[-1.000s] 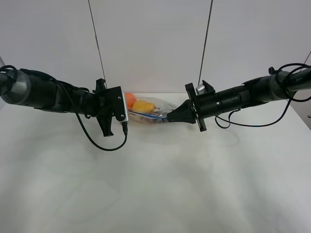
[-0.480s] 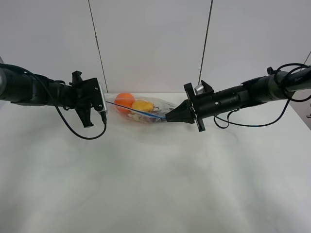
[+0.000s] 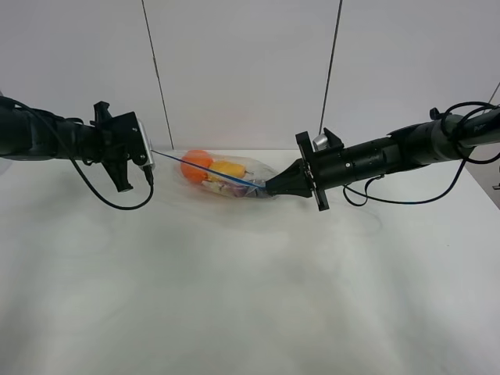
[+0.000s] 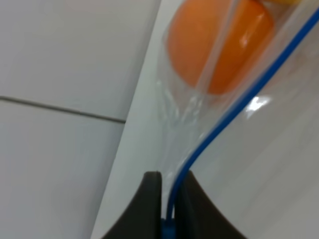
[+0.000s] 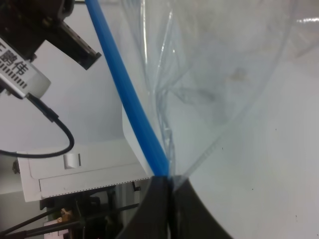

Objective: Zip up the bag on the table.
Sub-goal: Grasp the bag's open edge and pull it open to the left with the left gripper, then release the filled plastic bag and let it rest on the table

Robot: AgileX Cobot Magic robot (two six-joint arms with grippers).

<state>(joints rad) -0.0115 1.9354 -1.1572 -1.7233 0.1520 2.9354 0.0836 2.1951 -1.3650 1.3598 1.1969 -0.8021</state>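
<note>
The clear plastic bag (image 3: pixel 226 178) hangs stretched between my two grippers just above the white table (image 3: pixel 250 273). It shows an orange item (image 3: pixel 195 163), a yellow item (image 3: pixel 229 168) and a dark purple item (image 3: pixel 237 187). Its blue zipper strip (image 3: pixel 207 173) runs taut from the left gripper to the right one. My left gripper (image 3: pixel 150 154) is shut on the strip's left end (image 4: pixel 168 219). My right gripper (image 3: pixel 271 188) is shut on the strip's right end (image 5: pixel 160 172). The orange item also shows in the left wrist view (image 4: pixel 219 45).
Two thin dark cables (image 3: pixel 154 70) hang down the white back wall behind the arms. A black cable (image 3: pixel 117 199) loops under the left wrist. The right arm's cables (image 3: pixel 375 195) droop toward the table at the right.
My left gripper has moved left and slightly up along the blue strip, away from the bag's contents. The strip now lies stretched out. The right gripper has held still.
</note>
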